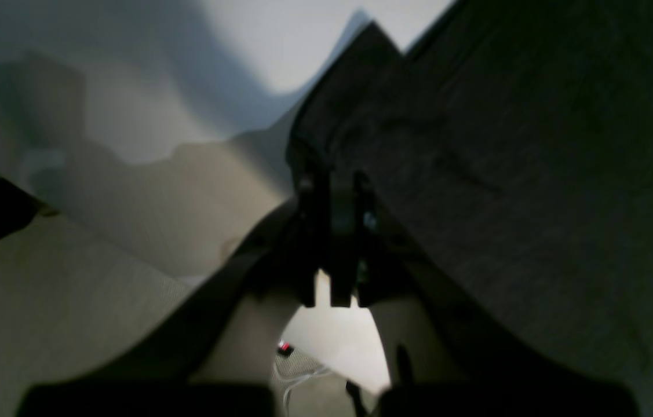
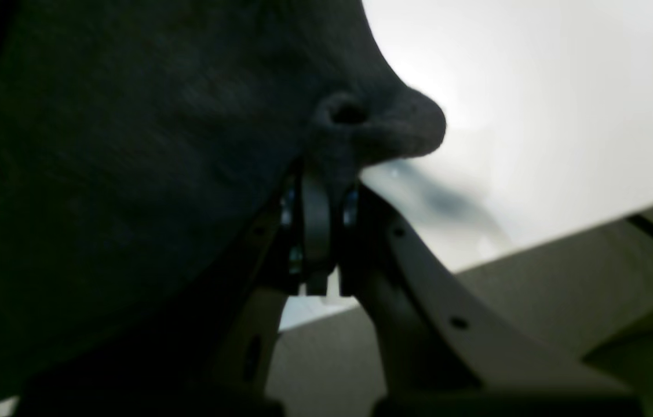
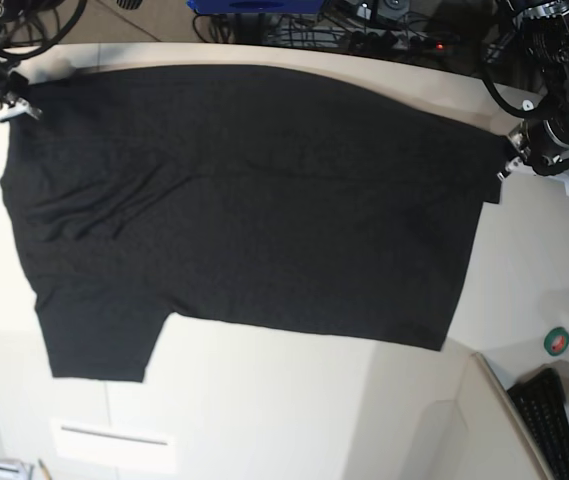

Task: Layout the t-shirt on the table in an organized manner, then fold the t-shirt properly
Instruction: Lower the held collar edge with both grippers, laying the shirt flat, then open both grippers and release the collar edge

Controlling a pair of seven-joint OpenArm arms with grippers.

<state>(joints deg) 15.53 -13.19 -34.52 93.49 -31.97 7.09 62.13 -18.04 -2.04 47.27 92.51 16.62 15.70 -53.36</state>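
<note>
Looks like the layout step: left gripper (image 3: 505, 168) and right gripper (image 3: 26, 108) each pinch the t-shirt (image 3: 244, 210), stretched over the table (image 3: 294, 400), so next it probably needs lowering flat.

far edge: tangle of dark cables (image 3: 384, 35) and a blue box (image 3: 254, 5) behind my bench | right corner: black keyboard (image 3: 554, 425), green tape roll (image 3: 557, 341) | near edge: pale sheet with a grey strip (image 3: 114, 437) | light: soft, diffuse, faint shadows around me
</note>
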